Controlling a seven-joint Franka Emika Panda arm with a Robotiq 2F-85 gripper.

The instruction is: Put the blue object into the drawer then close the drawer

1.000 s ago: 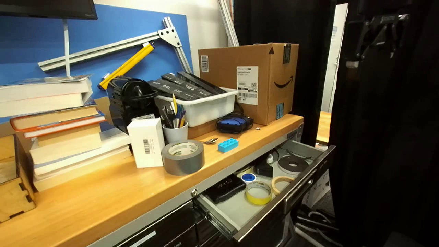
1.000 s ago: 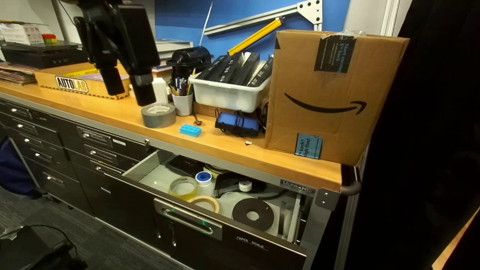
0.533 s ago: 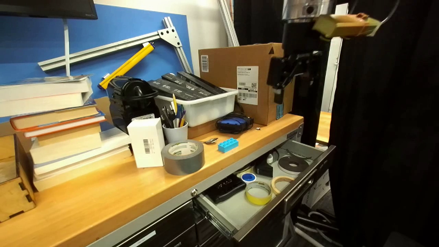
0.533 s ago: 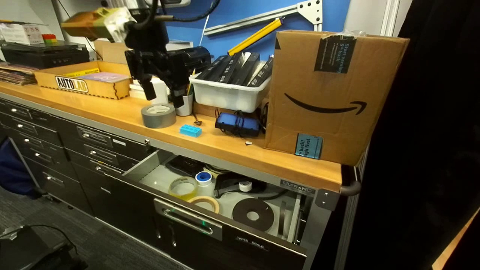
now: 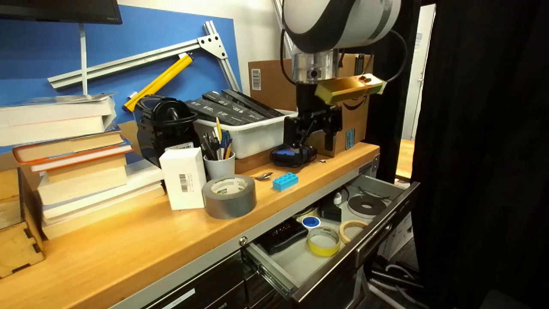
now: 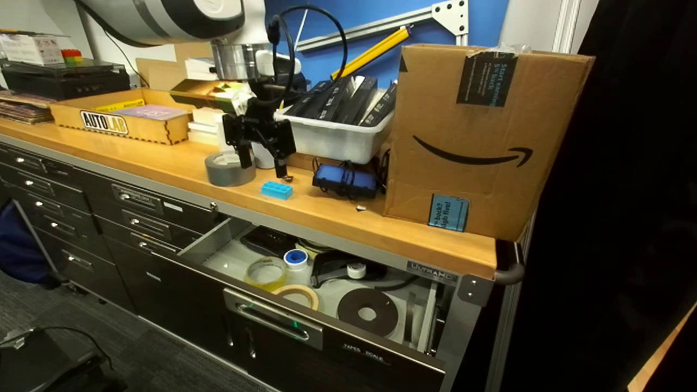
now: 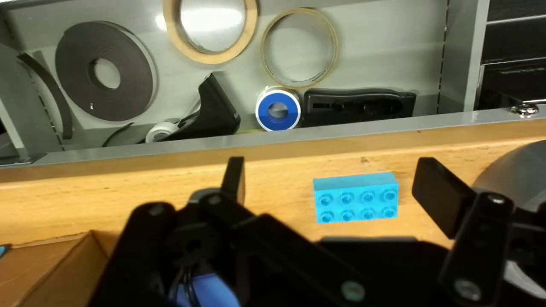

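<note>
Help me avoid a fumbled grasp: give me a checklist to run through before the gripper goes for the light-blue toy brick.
Gripper open: ok, jaws well apart.
Light-blue toy brick lying flat on the workbench: ok, studs up.
Brick centred between the jaws: not ok, it sits toward picture right in the wrist view.
Room between gripper and grey duct tape roll for the descent: cannot tell.
Drawer pulled out, ready to receive the brick: ok.

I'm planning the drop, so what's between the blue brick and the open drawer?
The wrist view shows bare wooden benchtop, then a grey metal rail, between the brick and drawer.
</note>
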